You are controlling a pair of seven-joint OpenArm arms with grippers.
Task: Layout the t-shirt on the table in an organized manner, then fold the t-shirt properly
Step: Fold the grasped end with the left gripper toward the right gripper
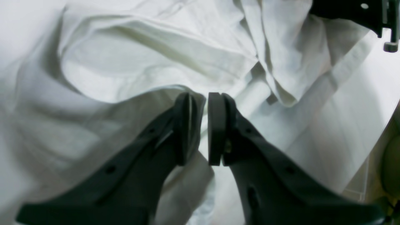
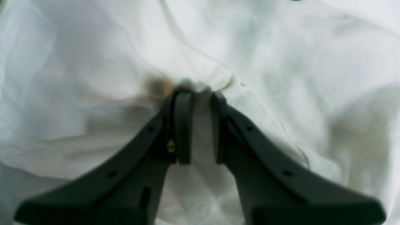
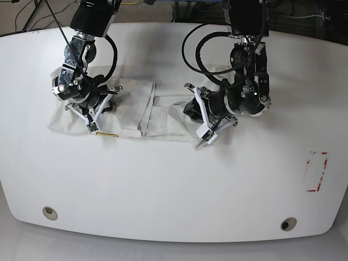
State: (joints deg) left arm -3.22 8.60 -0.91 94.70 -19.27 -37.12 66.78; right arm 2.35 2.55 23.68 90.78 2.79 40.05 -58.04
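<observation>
The white t-shirt (image 3: 136,109) lies crumpled in a long strip across the far half of the table (image 3: 174,190), between my two arms. A small orange-yellow tag (image 3: 107,134) shows at its near edge. My right gripper (image 3: 91,124) holds the shirt's left end. In the right wrist view this gripper (image 2: 200,93) is shut on a pinched fold of the t-shirt (image 2: 281,62), beside a blurred brownish spot (image 2: 159,86). My left gripper (image 3: 205,135) sits at the shirt's right end. Up close, this gripper (image 1: 200,95) holds its jaws nearly together with t-shirt (image 1: 156,62) cloth in the narrow gap.
A red-outlined rectangle (image 3: 317,172) marks the table at the right. Two round metal grommets (image 3: 49,212) (image 3: 288,223) sit near the front edge. Bare tabletop (image 1: 359,125) shows right of the cloth in the left wrist view, with dark hardware (image 1: 359,12) at the top right.
</observation>
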